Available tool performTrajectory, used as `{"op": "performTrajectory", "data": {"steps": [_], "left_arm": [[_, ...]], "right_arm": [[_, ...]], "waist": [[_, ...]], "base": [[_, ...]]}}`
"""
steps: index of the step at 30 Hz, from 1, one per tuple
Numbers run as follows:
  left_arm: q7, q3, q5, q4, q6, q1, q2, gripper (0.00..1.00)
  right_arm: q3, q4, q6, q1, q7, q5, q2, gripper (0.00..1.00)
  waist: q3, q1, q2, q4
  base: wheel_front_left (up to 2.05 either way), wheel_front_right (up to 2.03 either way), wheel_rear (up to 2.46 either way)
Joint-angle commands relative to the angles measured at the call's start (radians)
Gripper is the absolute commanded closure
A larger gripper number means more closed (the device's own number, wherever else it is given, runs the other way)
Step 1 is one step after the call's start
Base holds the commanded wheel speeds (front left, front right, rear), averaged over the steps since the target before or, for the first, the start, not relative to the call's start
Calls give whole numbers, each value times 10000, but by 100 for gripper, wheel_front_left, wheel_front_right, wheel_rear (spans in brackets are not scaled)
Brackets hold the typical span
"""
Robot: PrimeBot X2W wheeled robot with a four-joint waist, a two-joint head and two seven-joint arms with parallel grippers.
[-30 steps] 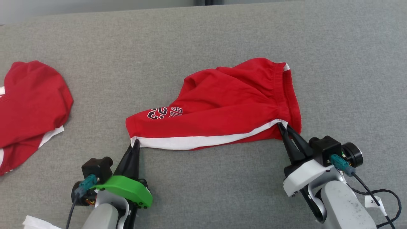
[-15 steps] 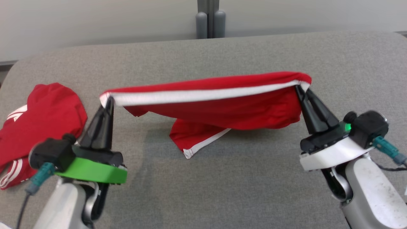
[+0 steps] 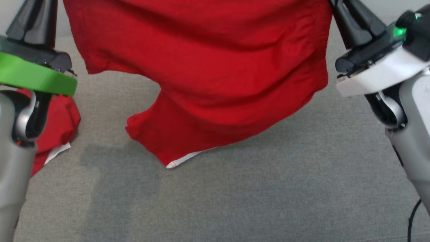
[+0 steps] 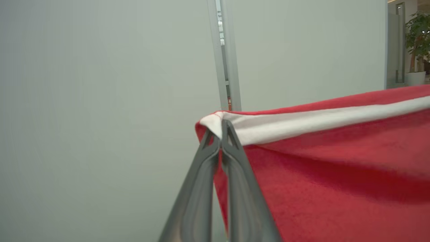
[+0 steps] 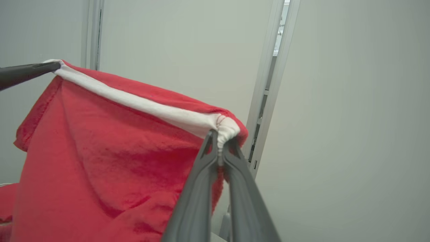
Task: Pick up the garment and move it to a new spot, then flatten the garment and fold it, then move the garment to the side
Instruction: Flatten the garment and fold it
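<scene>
Hanging in the air between the two arms, the red garment point(image 3: 208, 67) is stretched out by its upper edge, and its lower folds droop toward the grey bench point(image 3: 235, 201) with a white-edged corner lowest; whether that corner touches the bench I cannot tell. The head view cuts off both grip points at its top edge, giving the bases of the dark fingers and the garment's broad red face, and the wrist views supply the rest. In the left wrist view the left tool point(image 4: 220, 125) is pressed together, pinching one end of the white stripe point(image 4: 319, 119) at the garment's corner, with the cloth falling away to that view's right. In the right wrist view the right tool point(image 5: 220, 138) is likewise clamped on the bunched other end of the stripe, and the left tool's dark tip shows at the far corner. The head view also shows a second red garment point(image 3: 65, 121) lying on the bench at the robot's left, partly hidden behind the left arm. A potted plant point(image 4: 418, 33), small and blurred, stands at the left wrist view's upper right
</scene>
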Motion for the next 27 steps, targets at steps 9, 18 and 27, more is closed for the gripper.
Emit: {"op": "performTrajectory", "data": {"steps": [9,18,27], "left_arm": [[-974,-548,63,2936,8,-3502,-147,100],[-1516,-54,123,3791,11,-3454,-649,100],[-1519,1686,217,3976,20,1470,-1760,100]], "right_arm": [[299,2982,-16,-3921,-1116,-1166,374,100],[-297,3557,-19,-3826,-1442,-1406,978,100],[470,3219,-30,545,-1450,-709,1003,100]], "waist": [[2347,0,0,-221],[2060,0,0,-15],[1226,0,0,76]], "base": [[0,0,0],[0,0,0],[0,0,0]]}}
